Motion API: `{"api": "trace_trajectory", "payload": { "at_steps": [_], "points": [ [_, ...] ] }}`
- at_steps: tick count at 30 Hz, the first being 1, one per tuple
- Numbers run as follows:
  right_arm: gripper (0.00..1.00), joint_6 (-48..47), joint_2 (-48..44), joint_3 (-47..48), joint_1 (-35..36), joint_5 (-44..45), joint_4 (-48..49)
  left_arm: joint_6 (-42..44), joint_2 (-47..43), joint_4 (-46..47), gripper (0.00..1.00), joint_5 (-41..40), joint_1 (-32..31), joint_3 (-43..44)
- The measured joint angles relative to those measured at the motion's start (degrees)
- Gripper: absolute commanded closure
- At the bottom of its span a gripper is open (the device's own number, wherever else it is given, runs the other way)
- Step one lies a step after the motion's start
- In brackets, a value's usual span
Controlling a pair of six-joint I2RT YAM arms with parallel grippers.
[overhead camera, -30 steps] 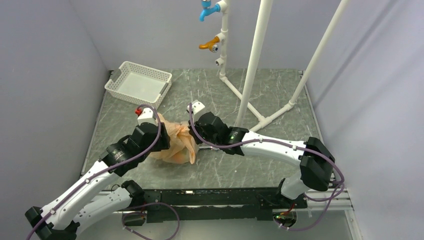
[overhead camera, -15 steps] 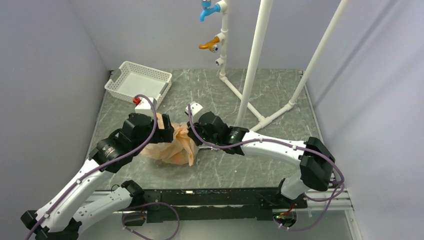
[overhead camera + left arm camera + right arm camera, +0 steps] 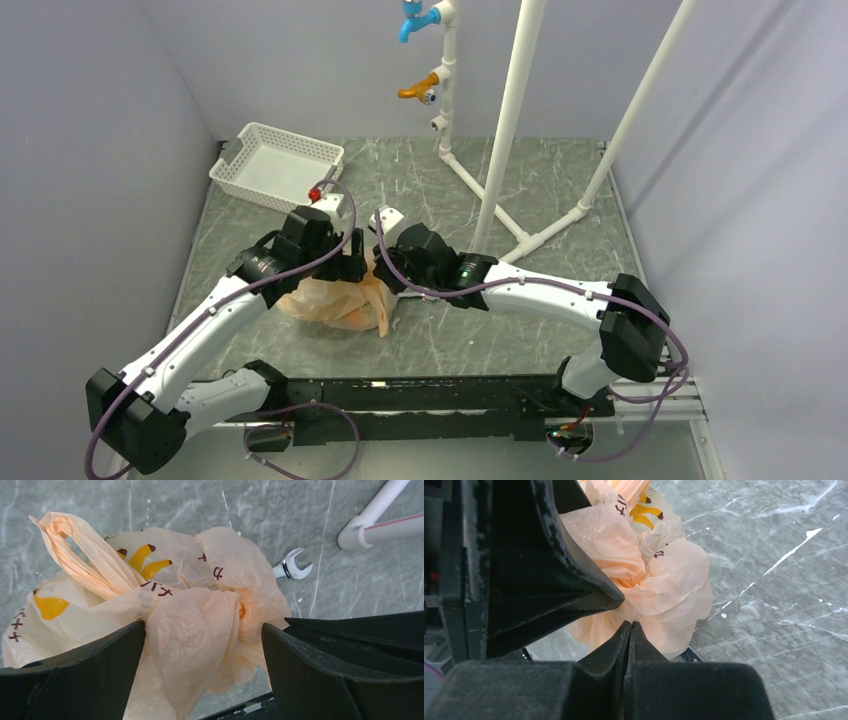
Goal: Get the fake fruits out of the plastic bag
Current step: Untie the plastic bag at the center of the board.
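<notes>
Right gripper (image 3: 630,626) clamps the plastic bag (image 3: 165,595); left gripper (image 3: 202,630), jaws spread, should pinch the bunched fold squarely, then pull left.

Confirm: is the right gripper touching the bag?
Touching. In the right wrist view the right gripper has its fingers closed together, and the bag film is gathered and pinched right at their tips.

Pale peach plastic bag (image 3: 200,625), perhaps yellow banana prints, grey marbled table (image 3: 380,590)
</notes>
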Motion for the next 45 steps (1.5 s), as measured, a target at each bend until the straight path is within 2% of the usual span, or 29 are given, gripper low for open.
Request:
{"api": "trace_trajectory", "payload": {
  "at_steps": [4,8,11,18,29,39,41,44,45],
  "points": [
    [1.0,0.0,0.0,0.0,0.1,-0.2,-0.6,-0.1,-0.9,1.0,0.34,1.3,0.0,-2.0],
    [1.0,0.0,-0.2,0.0,0.0,-0.2,-0.6,0.3,-2.8,0.5,0.66,-0.2,0.0,-2.1],
    [1.0,0.0,-0.6,0.0,0.0,-0.2,-0.6,0.8,-4.5,-0.2,0.73,-1.6,0.0,-2.1],
    [1.0,-0.3,-1.4,-0.1,0.0,0.1,-0.2,0.3,-8.7,-0.9,0.98,-4.7,-0.1,-2.8],
    [1.0,-0.6,-2.4,-1.5,0.0,1.4,-0.3,-2.0,-16.8,-2.8,1.0,-12.3,-0.1,-4.8],
    [1.0,-1.3,-4.4,-4.7,0.0,3.6,-1.5,-2.3,-21.7,-2.2,1.0,-14.4,-0.1,-6.9],
    [0.84,-2.2,-4.7,-5.4,0.0,3.6,-1.7,-2.2,-22.5,-1.6,1.0,-14.1,-0.1,-7.9],
    [0.51,-3.5,-5.4,-5.7,0.0,3.1,-3.0,-2.1,-23.0,-1.2,1.0,-13.4,-0.1,-8.8],
    [0.43,-4.0,-5.6,-5.7,0.0,2.8,-3.4,-2.1,-23.1,-1.0,1.0,-13.2,-0.1,-9.1]
  ]
}}
